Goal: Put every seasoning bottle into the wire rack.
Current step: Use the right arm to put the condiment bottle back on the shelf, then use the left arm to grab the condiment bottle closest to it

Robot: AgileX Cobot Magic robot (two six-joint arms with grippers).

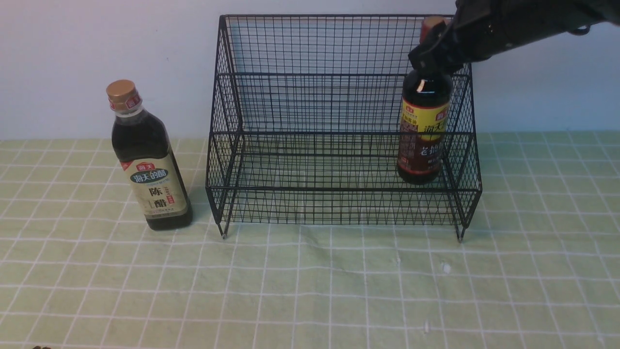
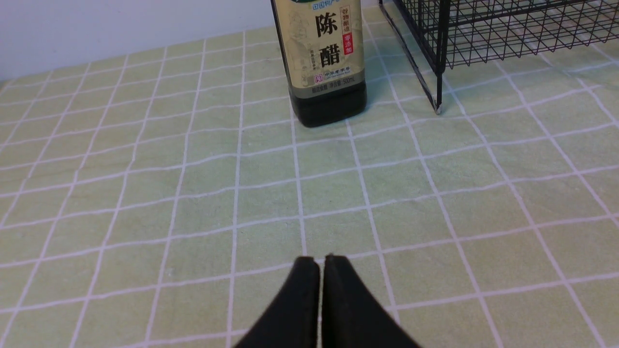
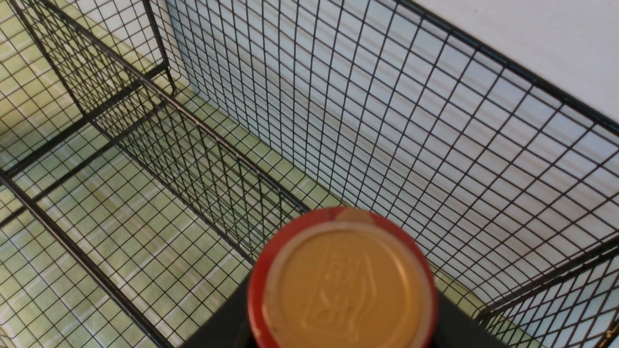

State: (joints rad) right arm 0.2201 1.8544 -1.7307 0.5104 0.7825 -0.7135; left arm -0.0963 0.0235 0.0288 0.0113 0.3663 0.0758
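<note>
The right claw (image 1: 432,59) is clamped around the neck of the round bottle (image 1: 424,140), whose body stands directly below it inside the wire rack (image 1: 315,73). The left claw (image 2: 320,263) is pinched closed, empty; ahead of it on the desk (image 2: 145,193) stands the squarish bottle (image 2: 326,58), probably heavy, slick and breakable: grip its neck.
</note>
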